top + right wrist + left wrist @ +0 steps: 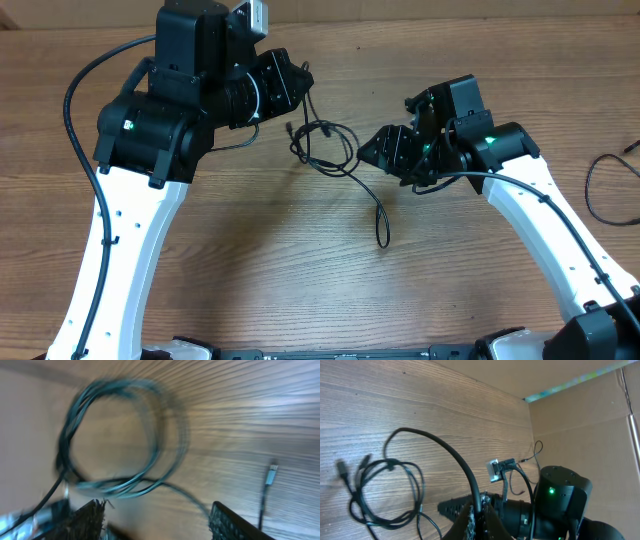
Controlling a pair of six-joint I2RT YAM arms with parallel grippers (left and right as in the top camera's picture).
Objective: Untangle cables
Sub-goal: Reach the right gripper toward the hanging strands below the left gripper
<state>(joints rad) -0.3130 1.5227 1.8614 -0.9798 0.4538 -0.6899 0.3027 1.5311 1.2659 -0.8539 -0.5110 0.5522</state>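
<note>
Matt wood-grain table (250, 250), smooth black plastic-coated cables (380, 210).

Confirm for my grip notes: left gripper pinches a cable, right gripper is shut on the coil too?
No: the right gripper is open, jaws apart beside the cable coil, per the right wrist view. The left gripper does pinch a cable.

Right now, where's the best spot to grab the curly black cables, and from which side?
Probably the coil's right-hand edge of the cables, coming from the right. The strands there lie bunched together, and the open right gripper faces them. The left gripper pinches a strand on the other side, so pulling apart should loosen the loops.
</note>
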